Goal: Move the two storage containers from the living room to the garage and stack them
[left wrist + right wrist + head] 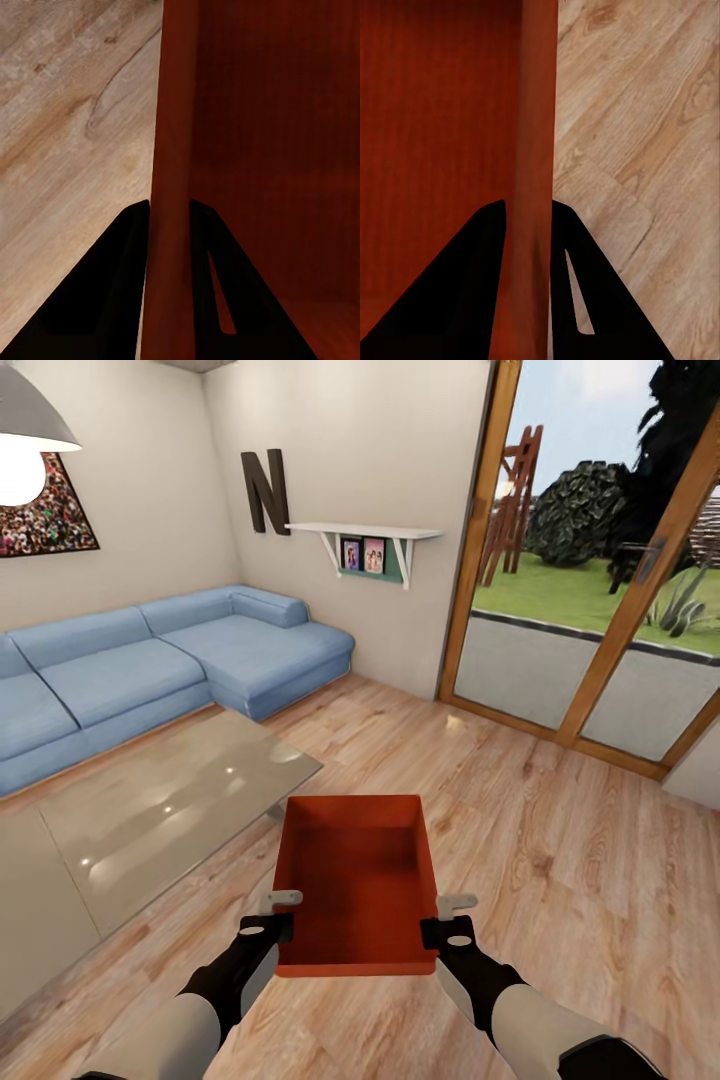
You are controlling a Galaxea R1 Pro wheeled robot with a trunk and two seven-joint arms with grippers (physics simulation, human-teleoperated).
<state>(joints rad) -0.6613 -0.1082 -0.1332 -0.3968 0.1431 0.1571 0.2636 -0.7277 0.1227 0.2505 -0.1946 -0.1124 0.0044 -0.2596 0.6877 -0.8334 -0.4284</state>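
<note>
Light wood plank floor (560, 840) is seen across the living room, beige walls behind. An orange-red storage container (358, 880) is held above it, each side wall clamped by the left gripper (272, 913) and right gripper (448, 918). A glass table (150, 800) lies just left, blue sofa (150, 660) beyond, glass doors (600, 610) to the right.

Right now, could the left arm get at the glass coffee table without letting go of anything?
Probably not. The left tool is shut on the storage container's left wall, the right tool on its right wall, so both arms carry it. The coffee table stands close on the left.
</note>
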